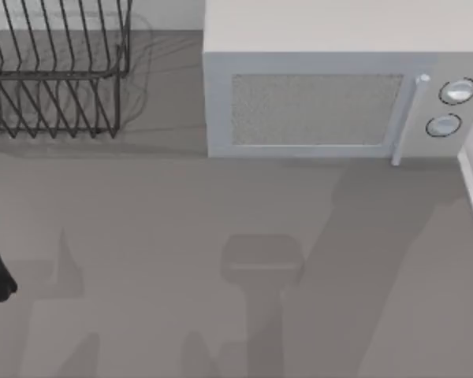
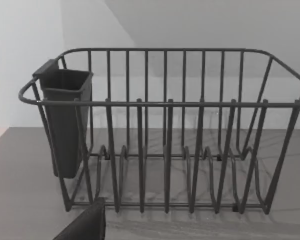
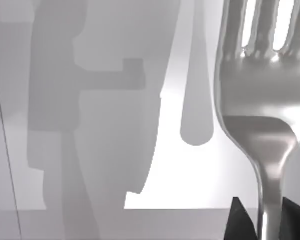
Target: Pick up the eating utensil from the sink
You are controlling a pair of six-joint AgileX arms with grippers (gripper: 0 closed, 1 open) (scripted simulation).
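Right wrist view: right tool (image 3: 267,220) grips the fork (image 3: 260,95) by its handle

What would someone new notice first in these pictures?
Probably the shiny fork, close up in the right wrist view with its handle running down between the right gripper's dark fingers. Next, the big microwave at the table's back and the wire dish rack in the back left corner.

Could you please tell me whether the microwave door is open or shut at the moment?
Shut: in the top view the microwave door sits flush with its front, the handle beside the two dials.
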